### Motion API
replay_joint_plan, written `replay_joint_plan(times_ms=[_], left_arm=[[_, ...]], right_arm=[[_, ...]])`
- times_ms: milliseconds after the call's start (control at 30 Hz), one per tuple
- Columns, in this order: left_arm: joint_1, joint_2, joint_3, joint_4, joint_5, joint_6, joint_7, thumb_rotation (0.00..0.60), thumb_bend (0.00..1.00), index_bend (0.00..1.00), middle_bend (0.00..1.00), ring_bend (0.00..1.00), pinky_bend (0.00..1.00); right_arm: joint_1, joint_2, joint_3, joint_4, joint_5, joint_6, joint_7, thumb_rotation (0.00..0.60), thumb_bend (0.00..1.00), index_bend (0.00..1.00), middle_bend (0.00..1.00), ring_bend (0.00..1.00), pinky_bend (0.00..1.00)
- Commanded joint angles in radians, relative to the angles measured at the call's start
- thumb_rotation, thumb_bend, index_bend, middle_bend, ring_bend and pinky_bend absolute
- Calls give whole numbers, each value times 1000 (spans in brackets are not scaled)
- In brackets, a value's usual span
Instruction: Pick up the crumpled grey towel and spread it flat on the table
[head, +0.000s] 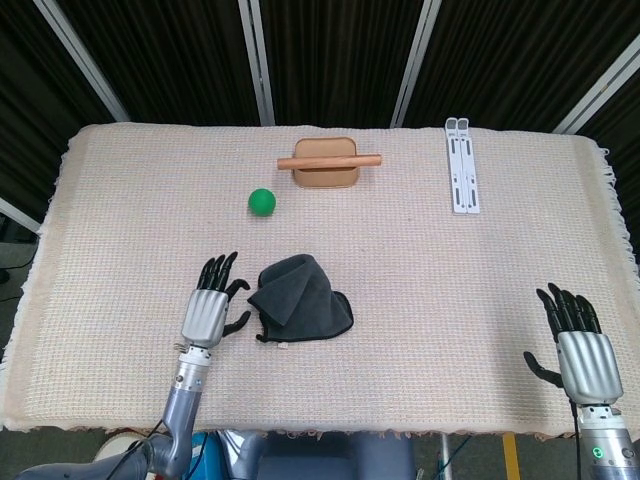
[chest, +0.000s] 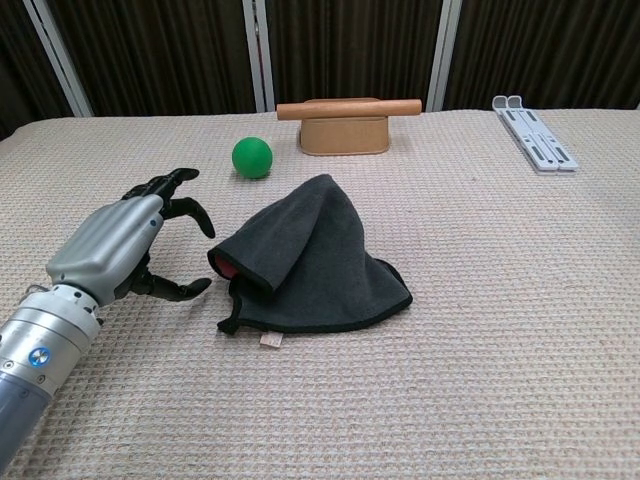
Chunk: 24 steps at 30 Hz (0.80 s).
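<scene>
The crumpled grey towel (head: 300, 299) (chest: 310, 260) lies folded in a heap on the cloth-covered table, a bit of pink showing in its left fold. My left hand (head: 208, 309) (chest: 115, 245) hovers just left of it, fingers apart, a small gap away from the towel and holding nothing. My right hand (head: 582, 352) hovers above the table's front right, fingers spread and empty; the chest view does not show it.
A green ball (head: 262, 201) (chest: 252, 157) sits behind the towel to the left. A wooden block with a rolling pin (head: 328, 161) (chest: 347, 108) on it stands at the back centre. A white folding stand (head: 461, 165) (chest: 535, 132) lies back right.
</scene>
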<state>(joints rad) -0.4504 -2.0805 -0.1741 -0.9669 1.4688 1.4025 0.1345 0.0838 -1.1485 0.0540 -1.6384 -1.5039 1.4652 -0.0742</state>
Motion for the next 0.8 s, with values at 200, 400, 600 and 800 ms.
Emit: replay_joint_plan(times_ms=[200, 400, 600, 800], left_arm=[[12, -2, -5, 0, -35, -19, -1, 600, 253, 434, 22, 0, 0], [2, -28, -13, 12, -55, -44, 8, 600, 253, 450, 27, 0, 0], [-14, -52, -31, 12, -65, -49, 15, 600, 254, 456, 34, 0, 0], [-29, -66, -46, 9, -74, -55, 27, 600, 267, 464, 38, 0, 0]], right_arm=[[0, -1, -4, -3, -6, 0, -3, 600, 247, 0, 0, 0, 61], [-1, -2, -7, -8, -15, 2, -11, 600, 247, 0, 0, 0, 61], [2, -3, -7, -6, -9, -6, -10, 600, 247, 0, 0, 0, 61], [3, -2, -8, -7, -9, -9, -8, 600, 246, 0, 0, 0, 61]])
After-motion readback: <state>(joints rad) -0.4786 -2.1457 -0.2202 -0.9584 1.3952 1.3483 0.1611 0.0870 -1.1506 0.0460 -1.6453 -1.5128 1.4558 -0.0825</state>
